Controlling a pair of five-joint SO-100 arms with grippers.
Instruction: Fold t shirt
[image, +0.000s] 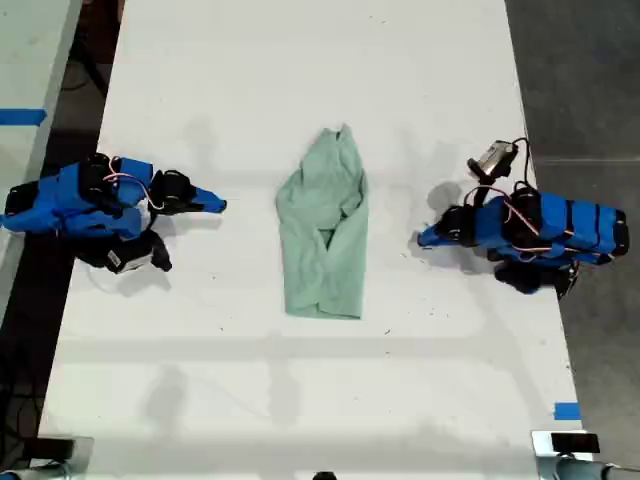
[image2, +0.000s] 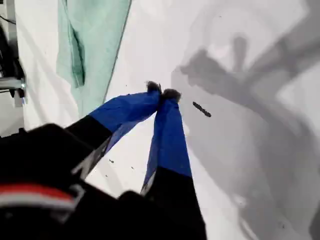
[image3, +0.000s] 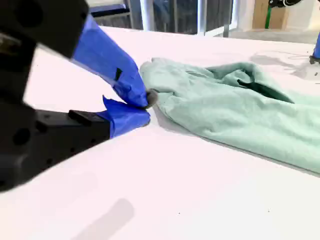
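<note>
The pale mint-green t shirt (image: 322, 240) lies in a long, wrinkled, folded strip in the middle of the white table (image: 300, 60). My first gripper (image: 218, 205) is at the exterior view's left, shut and empty, its tips a short way from the shirt's edge. In the first wrist view its blue fingertips (image2: 162, 93) meet above bare table, with the shirt (image2: 92, 35) beyond them. My second gripper (image: 424, 238) is at the exterior view's right, also shut and empty. In the second wrist view it (image3: 147, 107) hangs just short of the shirt (image3: 240, 110).
A blue tape mark (image: 566, 410) sits near the table's lower right corner in the exterior view. A second table with blue tape (image: 20, 117) stands at that view's left, across a dark gap. Dark floor lies past the right edge. A small dark mark (image2: 201, 109) is on the table.
</note>
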